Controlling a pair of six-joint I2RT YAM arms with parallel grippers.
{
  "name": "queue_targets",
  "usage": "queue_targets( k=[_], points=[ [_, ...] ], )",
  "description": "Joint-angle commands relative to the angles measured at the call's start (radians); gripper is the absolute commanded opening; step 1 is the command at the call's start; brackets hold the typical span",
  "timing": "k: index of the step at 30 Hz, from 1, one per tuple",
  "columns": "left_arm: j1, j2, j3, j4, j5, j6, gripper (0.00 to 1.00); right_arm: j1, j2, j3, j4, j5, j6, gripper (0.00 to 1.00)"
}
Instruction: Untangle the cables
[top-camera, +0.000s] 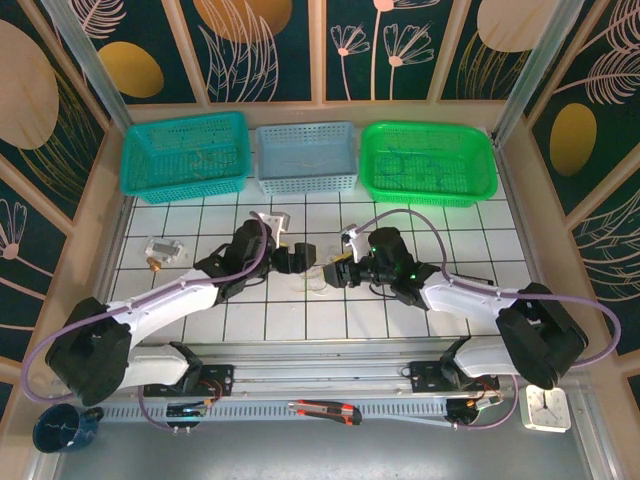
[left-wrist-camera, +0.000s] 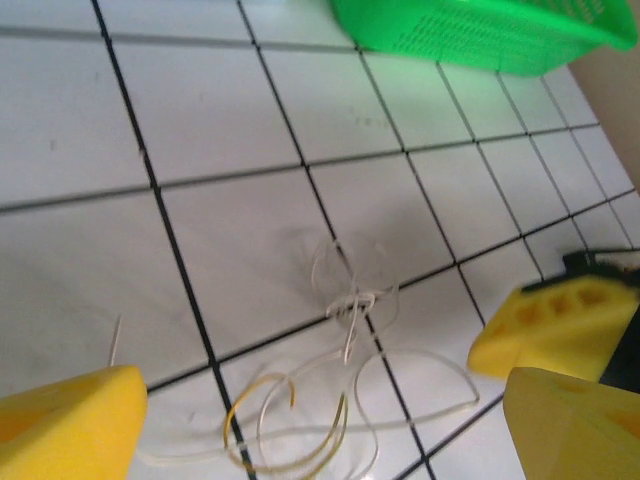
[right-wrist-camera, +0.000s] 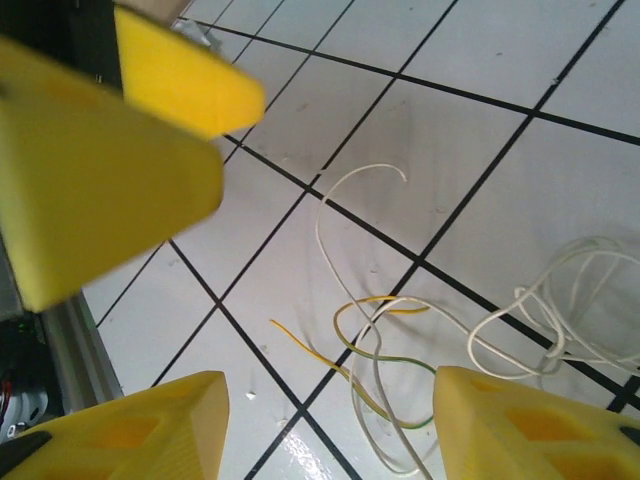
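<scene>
1. You'll find the cables lying loose on the white tiled table, a small tangle of thin whitish and yellowish loops that crosses a black grout line.
2. Your left gripper sits just to the left of the cables. It is released, and its yellow fingers stand wide apart with the loops on the tiles between them, none pinched.
3. Your right gripper sits just to the right of the cables. It is released too, and its fingers are spread with yellow-green strands lying flat between them.
4. The two grippers face each other across the cables, with their tips near one another.
5. Within the cables, the whitish strands bunch into a small knot. A yellow arc curls beside it.
6. Beyond the cables stand three baskets: a grey-blue basket straight behind, a teal basket behind and left, and a green basket behind and right. All are well apart from the cables.
</scene>
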Motion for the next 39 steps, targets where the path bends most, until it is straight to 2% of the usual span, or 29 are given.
queue_targets(
  k=[1, 10, 14, 22, 23, 26, 30, 39],
  points=[
    [0.002, -0.029, -0.019, -0.02, 0.03, -0.04, 0.92, 0.005, -0.028, -0.023, -0.056, 0.057, -0.043, 0.58],
    [0.003, 0.012, 0.016, 0.019, 0.038, -0.037, 0.94, 0.009, -0.033, -0.072, -0.074, 0.066, -0.064, 0.61],
    [0.003, 0.015, 0.024, 0.031, 0.044, -0.034, 0.94, 0.011, -0.03, -0.094, -0.064, 0.108, -0.068, 0.62],
    [0.003, 0.014, 0.015, 0.067, 0.043, -0.039, 0.94, 0.011, 0.165, -0.003, 0.031, 0.183, -0.112, 0.61],
    [0.002, 0.015, 0.01, 0.078, 0.04, -0.043, 0.94, 0.011, 0.191, 0.018, 0.048, 0.184, -0.113, 0.56],
    [0.002, 0.018, 0.0, 0.096, 0.027, -0.045, 0.94, 0.009, 0.226, 0.084, 0.053, 0.145, -0.109, 0.01],
    [0.002, -0.008, -0.034, 0.122, -0.03, -0.04, 0.96, 0.004, 0.165, 0.193, -0.031, 0.05, -0.081, 0.0],
    [0.003, -0.162, -0.175, 0.305, -0.122, -0.009, 0.99, -0.048, 0.019, 0.485, -0.23, -0.004, 0.013, 0.0]
  ],
)
